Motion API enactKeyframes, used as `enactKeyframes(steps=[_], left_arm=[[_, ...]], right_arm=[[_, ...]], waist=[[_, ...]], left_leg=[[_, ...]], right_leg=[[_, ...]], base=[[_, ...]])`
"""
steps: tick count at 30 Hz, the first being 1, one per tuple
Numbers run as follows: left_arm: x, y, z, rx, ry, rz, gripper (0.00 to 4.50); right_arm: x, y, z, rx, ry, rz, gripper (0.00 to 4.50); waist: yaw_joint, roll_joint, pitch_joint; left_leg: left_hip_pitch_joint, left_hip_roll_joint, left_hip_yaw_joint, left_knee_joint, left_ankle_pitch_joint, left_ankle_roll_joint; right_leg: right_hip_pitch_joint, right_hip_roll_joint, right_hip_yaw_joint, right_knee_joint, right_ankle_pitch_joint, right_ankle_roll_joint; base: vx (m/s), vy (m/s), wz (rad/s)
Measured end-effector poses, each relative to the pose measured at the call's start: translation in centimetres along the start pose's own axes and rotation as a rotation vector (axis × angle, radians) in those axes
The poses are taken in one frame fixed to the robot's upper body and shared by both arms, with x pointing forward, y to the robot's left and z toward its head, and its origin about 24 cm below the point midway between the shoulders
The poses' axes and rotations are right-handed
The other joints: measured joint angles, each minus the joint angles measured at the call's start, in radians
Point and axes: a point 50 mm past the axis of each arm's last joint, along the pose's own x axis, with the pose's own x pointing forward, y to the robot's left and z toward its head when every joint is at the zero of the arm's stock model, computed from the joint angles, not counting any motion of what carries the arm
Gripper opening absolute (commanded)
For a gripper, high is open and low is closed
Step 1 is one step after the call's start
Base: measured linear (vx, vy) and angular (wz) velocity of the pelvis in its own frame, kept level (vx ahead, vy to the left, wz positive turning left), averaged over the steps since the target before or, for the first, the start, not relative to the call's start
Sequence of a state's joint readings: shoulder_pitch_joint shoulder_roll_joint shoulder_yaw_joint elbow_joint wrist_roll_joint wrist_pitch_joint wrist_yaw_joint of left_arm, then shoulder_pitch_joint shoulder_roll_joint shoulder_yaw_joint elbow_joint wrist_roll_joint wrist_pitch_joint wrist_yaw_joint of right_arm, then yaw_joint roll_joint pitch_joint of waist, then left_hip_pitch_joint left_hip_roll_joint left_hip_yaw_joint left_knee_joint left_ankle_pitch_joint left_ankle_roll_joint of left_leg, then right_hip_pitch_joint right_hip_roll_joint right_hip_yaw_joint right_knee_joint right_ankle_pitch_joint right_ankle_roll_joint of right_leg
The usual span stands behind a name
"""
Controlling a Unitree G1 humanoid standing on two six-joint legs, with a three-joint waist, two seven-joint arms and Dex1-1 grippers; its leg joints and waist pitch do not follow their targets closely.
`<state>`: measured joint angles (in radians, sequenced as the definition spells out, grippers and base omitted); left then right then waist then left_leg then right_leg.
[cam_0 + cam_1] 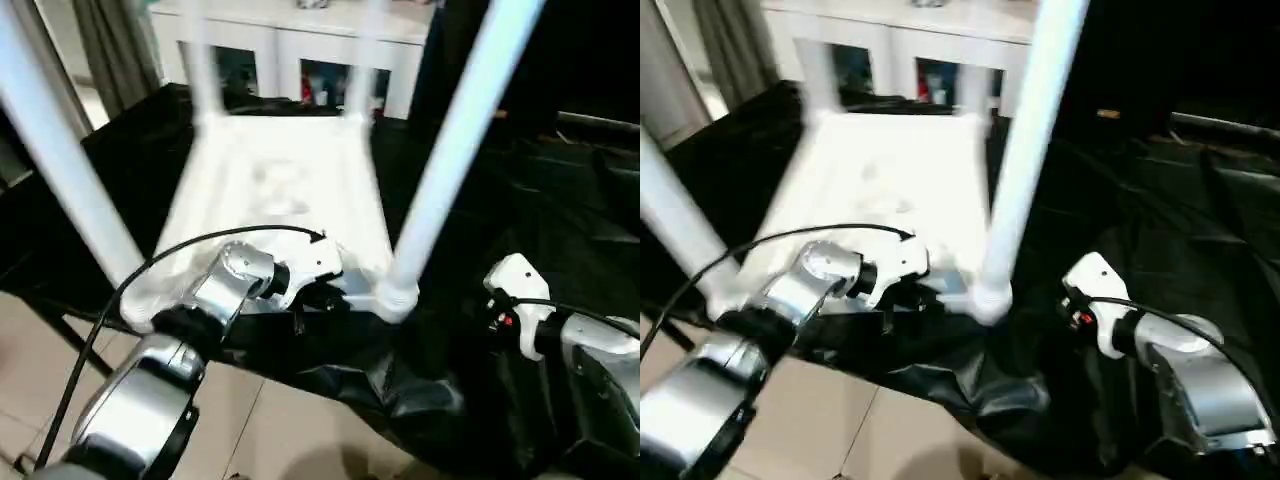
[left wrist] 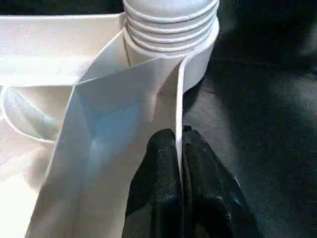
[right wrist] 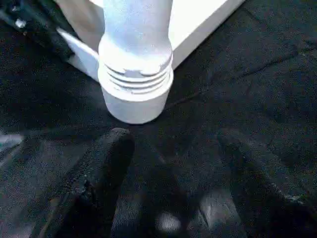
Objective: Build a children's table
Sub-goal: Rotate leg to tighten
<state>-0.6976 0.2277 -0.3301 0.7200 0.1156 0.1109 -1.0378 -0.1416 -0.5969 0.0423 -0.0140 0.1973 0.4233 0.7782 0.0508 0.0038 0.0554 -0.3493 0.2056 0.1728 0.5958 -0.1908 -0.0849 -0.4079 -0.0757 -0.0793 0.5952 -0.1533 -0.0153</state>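
Observation:
The children's table lies upside down on a black cloth, its white tabletop (image 1: 280, 180) ribbed side up. Its tapered white legs stand up from the corner sockets, the near right leg (image 1: 450, 140) and the near left leg (image 1: 60, 150) closest to me. My left gripper (image 2: 179, 148) is shut on the tabletop's thin raised rim (image 2: 179, 89), just short of the threaded near right socket (image 2: 171, 29). My right gripper (image 3: 173, 139) stands open over the cloth, a little to the right of that same socket (image 3: 136, 94), with nothing between its fingers.
The black cloth (image 1: 560, 200) covers the work surface and hangs over its near edge above the tiled floor (image 1: 280, 430). A white cabinet (image 1: 300, 40) stands behind the tabletop, and a curtain (image 1: 110, 50) hangs at the back left.

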Motion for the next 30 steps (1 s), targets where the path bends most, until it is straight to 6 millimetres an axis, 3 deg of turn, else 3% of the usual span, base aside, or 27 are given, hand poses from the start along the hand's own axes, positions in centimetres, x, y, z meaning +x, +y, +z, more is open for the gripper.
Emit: enactKeyframes(steps=[7,15,20,26,30], left_arm=[[-0.1,-1.7,-0.2,0.1,-0.083,0.022,0.02],[-0.7,-2.5,-0.5,0.111,-0.08,0.005,0.02],[-0.7,-2.5,-0.5,0.108,-0.077,0.004,0.0],[-0.8,-2.5,-0.5,0.097,-0.076,-0.006,0.0],[-0.8,-2.5,-0.5,0.095,-0.076,-0.015,0.0]], right_arm=[[1.4,0.5,0.2,0.014,-0.066,-0.04,3.1],[1.6,0.7,0.5,0.01,-0.112,-0.013,3.1],[1.5,1.0,0.4,-0.002,-0.132,0.045,3.37],[1.7,1.7,0.6,-0.032,-0.143,0.129,4.04],[2.4,2.2,0.5,-0.054,-0.147,0.116,4.15]], waist=[[0.009,0.0,-0.001],[0.007,-0.006,0.0],[0.006,-0.008,0.0],[0.006,-0.009,0.0],[0.006,-0.009,0.0]], left_leg=[[-0.002,0.0,0.0,-0.001,0.0,0.0],[-0.002,-0.001,0.001,-0.004,0.0,0.0],[-0.002,-0.001,0.001,-0.004,0.0,0.0],[-0.002,-0.001,0.001,-0.004,0.0,0.0],[-0.003,-0.001,0.001,-0.004,0.0,0.0]], right_leg=[[-0.001,-0.001,-0.001,-0.002,-0.001,0.001],[-0.002,-0.001,0.0,-0.002,-0.002,0.003],[-0.002,-0.001,0.0,-0.003,-0.002,0.003],[-0.002,-0.001,0.0,-0.003,-0.002,0.003],[-0.002,-0.001,0.0,-0.003,-0.002,0.003]], base=[[0.0,0.0,0.0],[0.0,0.0,0.0],[0.0,0.0,0.0],[0.0,0.0,0.0],[0.0,0.0,0.0]])
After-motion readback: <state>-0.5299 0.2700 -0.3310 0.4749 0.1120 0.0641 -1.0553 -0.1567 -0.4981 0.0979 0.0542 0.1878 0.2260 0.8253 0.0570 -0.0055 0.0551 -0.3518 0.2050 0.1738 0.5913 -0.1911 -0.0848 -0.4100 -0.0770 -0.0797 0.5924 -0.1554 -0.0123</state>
